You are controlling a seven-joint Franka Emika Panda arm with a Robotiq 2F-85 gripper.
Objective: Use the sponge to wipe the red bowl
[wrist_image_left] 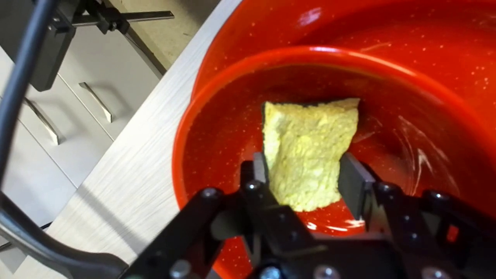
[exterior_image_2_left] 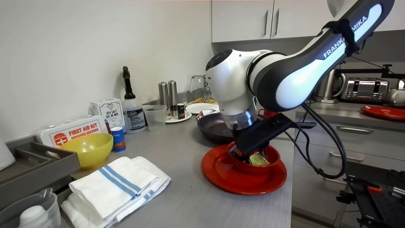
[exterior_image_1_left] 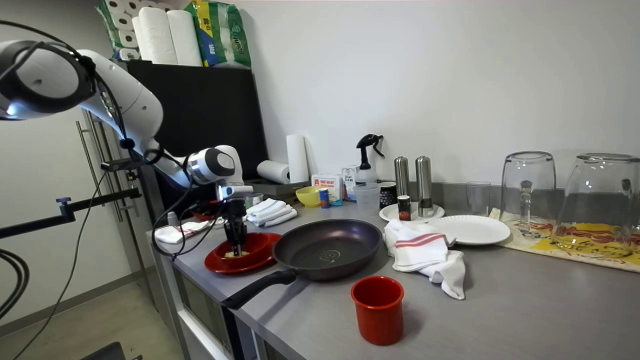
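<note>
The red bowl (wrist_image_left: 217, 128) stands upright on a wider red plate (exterior_image_2_left: 211, 171) near the counter's edge, and both exterior views show this stack. Inside the bowl is a yellow sponge (wrist_image_left: 314, 131) with a thin dark edge along its far side. My gripper (wrist_image_left: 305, 174) reaches down into the bowl and is shut on the sponge, one pad pressed to each side of it. Whether the sponge's underside touches the bowl's floor is hidden. Pale streaks mark the bowl's inner wall beside the sponge. In an exterior view the gripper's body covers part of the bowl (exterior_image_2_left: 253, 170).
A black frying pan (exterior_image_1_left: 325, 250) stands close beside the plate, its handle (exterior_image_1_left: 260, 288) toward the counter edge. A red cup (exterior_image_1_left: 378, 315) and a crumpled white towel (exterior_image_1_left: 425, 250) lie beyond it. Folded towels (exterior_image_2_left: 120, 183) and a yellow bowl (exterior_image_2_left: 90, 150) are on the other side.
</note>
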